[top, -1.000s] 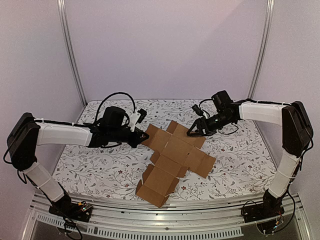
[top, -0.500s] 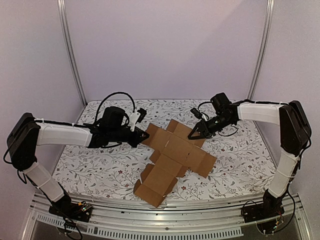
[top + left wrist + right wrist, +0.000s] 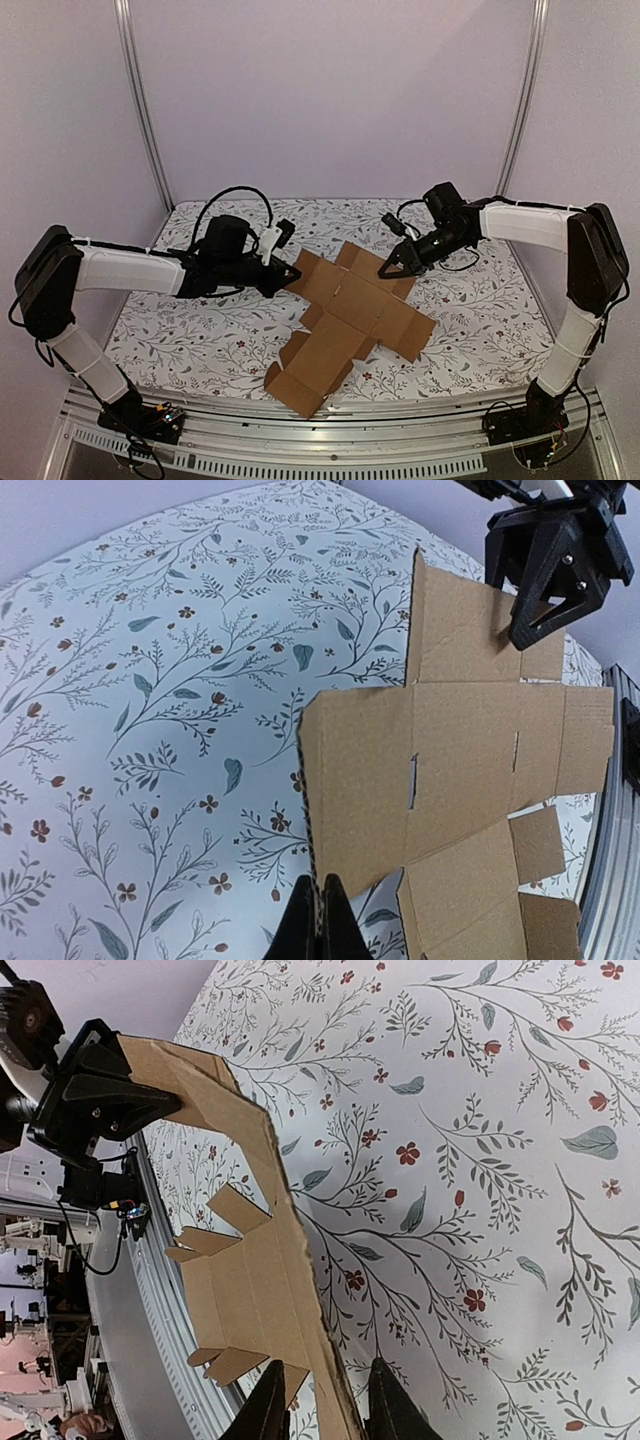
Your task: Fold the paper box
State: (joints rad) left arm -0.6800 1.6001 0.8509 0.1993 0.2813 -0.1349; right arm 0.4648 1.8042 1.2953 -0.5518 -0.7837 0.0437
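1. Table (image 3: 190, 330): floral-patterned surface lying under the paper box (image 3: 350, 305).
2. Paper box: flat, unfolded die-cut sheet; its near flaps rest on the table.
3. Left gripper (image 3: 289, 271): at the box's far-left flap, jaws clamped tight on the flap edge.
4. Right gripper (image 3: 384, 271): at the box's far-right flap, jaws partly apart and straddling the edge; a firm pinch cannot be confirmed.

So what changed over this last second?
The right pincer narrowed its jaws around the far flap edge of the paper box; whether it pinches yet is unclear. The left pincer stays shut on the box's edge on its own side, and the box lies almost where it was.
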